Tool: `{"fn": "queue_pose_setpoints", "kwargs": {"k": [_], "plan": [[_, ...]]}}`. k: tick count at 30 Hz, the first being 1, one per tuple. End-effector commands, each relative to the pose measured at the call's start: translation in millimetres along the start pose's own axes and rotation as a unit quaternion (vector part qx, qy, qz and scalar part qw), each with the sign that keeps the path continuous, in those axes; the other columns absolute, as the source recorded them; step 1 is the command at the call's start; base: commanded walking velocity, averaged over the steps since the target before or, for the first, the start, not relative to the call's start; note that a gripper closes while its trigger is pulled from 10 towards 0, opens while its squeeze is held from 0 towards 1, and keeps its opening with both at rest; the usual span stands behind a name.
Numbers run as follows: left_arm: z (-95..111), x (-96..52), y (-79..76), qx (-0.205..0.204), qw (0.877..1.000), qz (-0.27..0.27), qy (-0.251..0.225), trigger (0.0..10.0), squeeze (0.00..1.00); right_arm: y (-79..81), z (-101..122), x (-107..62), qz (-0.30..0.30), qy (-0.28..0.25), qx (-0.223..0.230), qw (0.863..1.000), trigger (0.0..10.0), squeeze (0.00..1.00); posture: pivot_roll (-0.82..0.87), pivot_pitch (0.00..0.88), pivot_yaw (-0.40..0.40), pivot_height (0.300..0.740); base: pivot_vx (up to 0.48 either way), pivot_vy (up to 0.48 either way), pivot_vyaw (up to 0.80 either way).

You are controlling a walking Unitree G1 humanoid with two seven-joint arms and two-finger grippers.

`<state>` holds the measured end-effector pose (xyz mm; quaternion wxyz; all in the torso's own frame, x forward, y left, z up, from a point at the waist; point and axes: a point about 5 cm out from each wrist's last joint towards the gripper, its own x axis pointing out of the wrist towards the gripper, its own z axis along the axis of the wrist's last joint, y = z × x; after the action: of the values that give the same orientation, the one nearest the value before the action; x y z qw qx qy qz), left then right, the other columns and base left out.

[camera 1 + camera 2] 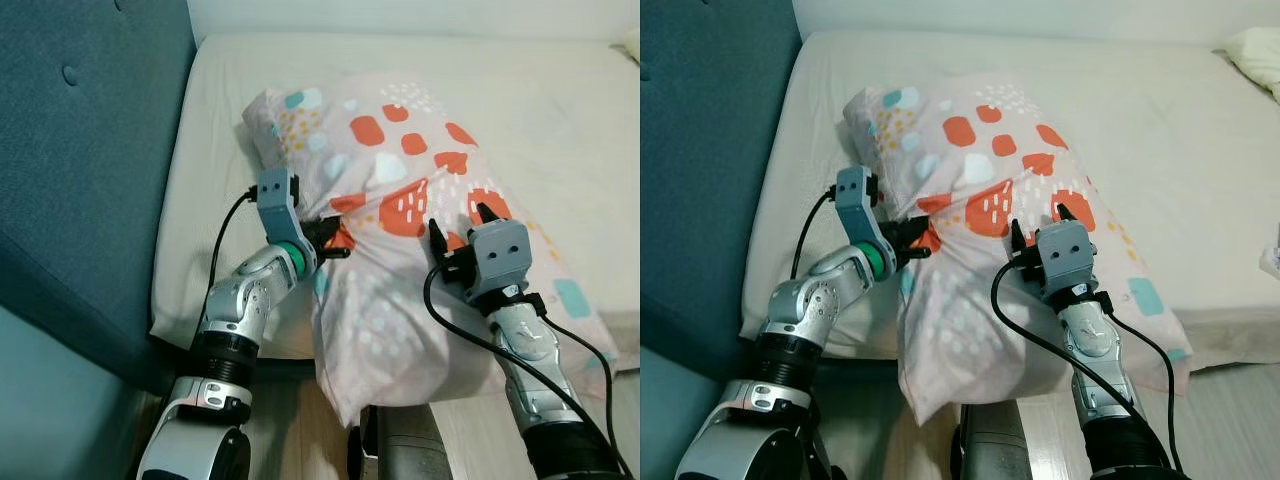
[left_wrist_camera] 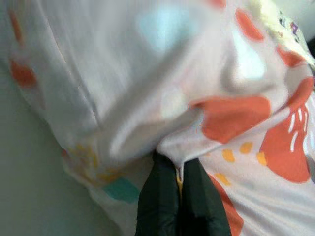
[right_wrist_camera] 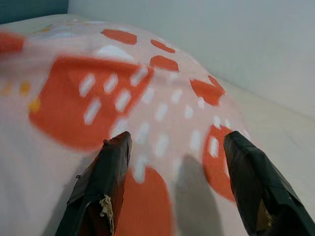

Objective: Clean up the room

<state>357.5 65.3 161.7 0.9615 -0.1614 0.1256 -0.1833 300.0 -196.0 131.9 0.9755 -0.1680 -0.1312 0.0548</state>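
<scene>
A pale pink pillow (image 1: pixel 400 180) with orange, teal and yellow patches lies across the cream mattress (image 1: pixel 540 90), its near end drooping over the bed's front edge. My left gripper (image 1: pixel 335 238) is shut on a fold of the pillowcase at the pillow's left side; in the left wrist view the black fingers (image 2: pixel 162 201) pinch the fabric (image 2: pixel 182 147). My right gripper (image 1: pixel 462 222) stands open over the pillow's right part, its fingers (image 3: pixel 106 182) spread above an orange patch (image 3: pixel 83 103) with nothing between them.
A teal padded headboard (image 1: pixel 90 150) rises along the left of the bed. A second cream pillow (image 1: pixel 1255 55) lies at the far right. Pale floor (image 1: pixel 1230 420) and a grey part of my body (image 1: pixel 400 440) lie below the bed's front edge.
</scene>
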Motion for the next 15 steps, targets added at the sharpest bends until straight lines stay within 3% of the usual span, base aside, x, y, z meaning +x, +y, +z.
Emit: {"fn": "queue_pose_setpoints", "kwargs": {"k": [1,2,3,5,8,11,15], "plan": [[31,-3.4,1.3,0.034,0.997,0.015,-0.072,0.0,0.00,-0.3,-3,-2.4,-0.001,0.008,-0.004,1.000,10.0,0.00,-0.16,0.011,0.013,0.526,0.000,0.000,0.00],[46,-5.7,2.0,0.069,0.992,0.023,-0.105,0.0,0.00,2.2,-3,-2.4,0.006,0.008,-0.006,1.000,10.0,0.00,-0.16,0.013,0.014,0.526,0.000,0.000,0.00],[46,-5.7,2.0,0.069,0.992,0.023,-0.105,0.0,0.00,2.2,-3,-2.4,0.006,0.008,-0.006,1.000,10.0,0.00,-0.16,0.013,0.014,0.526,0.000,0.000,0.00],[65,-8.7,-0.3,0.106,0.984,0.026,-0.143,0.0,0.00,8.5,-2,-2.6,0.023,0.007,0.000,1.000,10.0,0.00,-0.16,0.014,0.014,0.526,0.000,0.000,0.00],[74,-10.1,-2.7,0.116,0.980,0.025,-0.161,0.0,0.00,14.4,0,-2.9,0.038,0.007,0.016,0.999,10.0,0.00,-0.17,0.014,0.014,0.526,0.000,0.000,0.00],[89,-12.2,-10.2,0.122,0.974,0.020,-0.189,0.0,0.00,32.1,5,-5.5,0.085,0.021,0.111,0.990,10.0,0.00,-0.17,0.014,0.013,0.526,0.000,0.000,0.00],[92,-12.9,-17.1,0.125,0.971,0.011,-0.203,0.0,0.00,45.1,6,-13.2,0.134,0.046,0.172,0.975,10.0,0.00,-0.17,0.014,0.011,0.526,0.000,0.000,0.00]]}}
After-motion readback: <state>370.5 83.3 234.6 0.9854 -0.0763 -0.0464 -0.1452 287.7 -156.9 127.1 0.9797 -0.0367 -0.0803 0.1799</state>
